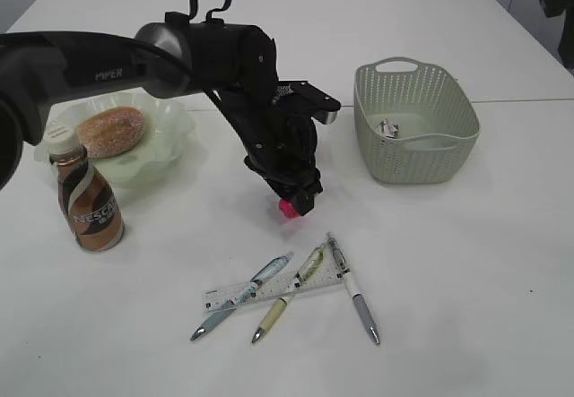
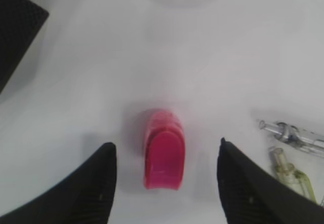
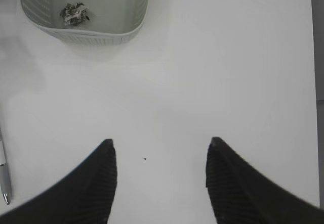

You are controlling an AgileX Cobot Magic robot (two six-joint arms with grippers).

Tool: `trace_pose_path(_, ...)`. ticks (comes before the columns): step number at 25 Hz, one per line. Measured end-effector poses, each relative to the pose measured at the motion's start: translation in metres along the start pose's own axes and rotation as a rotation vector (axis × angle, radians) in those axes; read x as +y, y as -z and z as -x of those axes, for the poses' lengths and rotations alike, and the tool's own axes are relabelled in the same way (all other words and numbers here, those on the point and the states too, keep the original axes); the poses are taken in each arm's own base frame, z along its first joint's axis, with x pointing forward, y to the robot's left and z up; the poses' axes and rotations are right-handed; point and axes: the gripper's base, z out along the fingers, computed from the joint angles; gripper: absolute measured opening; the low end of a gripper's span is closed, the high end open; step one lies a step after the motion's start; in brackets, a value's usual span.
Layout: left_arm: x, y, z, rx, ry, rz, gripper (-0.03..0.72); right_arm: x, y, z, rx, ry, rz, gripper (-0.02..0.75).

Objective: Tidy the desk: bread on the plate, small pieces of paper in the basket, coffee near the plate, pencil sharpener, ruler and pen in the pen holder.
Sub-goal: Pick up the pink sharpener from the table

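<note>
The pink pencil sharpener point(image 2: 163, 133) lies on the white desk point(image 1: 448, 263), between the fingers of my open left gripper point(image 2: 166, 152), which do not touch it. In the exterior view the left gripper point(image 1: 298, 202) points down right at the sharpener point(image 1: 287, 208). The bread point(image 1: 110, 131) sits on the pale-green plate point(image 1: 170, 142), with the coffee point(image 1: 88, 202) in front. Three pens point(image 1: 289, 294) and the ruler point(image 1: 269, 289) lie at the front. The basket point(image 1: 414, 159) holds paper pieces point(image 1: 387, 128). A black mesh corner of the pen holder point(image 2: 15, 27) shows at upper left. My right gripper point(image 3: 159, 143) hangs open over bare desk.
The left arm point(image 1: 215, 56) stretches from the left edge across the plate to mid-desk. In the right wrist view the basket point(image 3: 86, 34) with paper scraps point(image 3: 75, 12) is ahead to the left, and a pen tip point(image 3: 4, 176) at the left edge. Pen ends point(image 2: 291, 135) lie right of the sharpener.
</note>
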Motion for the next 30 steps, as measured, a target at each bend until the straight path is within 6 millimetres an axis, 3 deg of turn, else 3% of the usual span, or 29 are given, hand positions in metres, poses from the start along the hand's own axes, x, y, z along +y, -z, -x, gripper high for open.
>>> trace_pose_path(16, 0.001, -0.006, 0.0, -0.016, 0.002, 0.0, 0.458, -0.001, 0.0, 0.0, -0.004, 0.005, -0.016, 0.416)
trace_pose_path(24, 0.002, -0.019, -0.002, -0.008, 0.007, -0.001, 0.434, -0.002, 0.002, 0.0, -0.008, 0.004, -0.016, 0.416)
trace_pose_path(30, 0.002, -0.019, -0.002, -0.012, 0.007, 0.0, 0.347, -0.002, 0.002, 0.0, -0.009, 0.006, -0.022, 0.416)
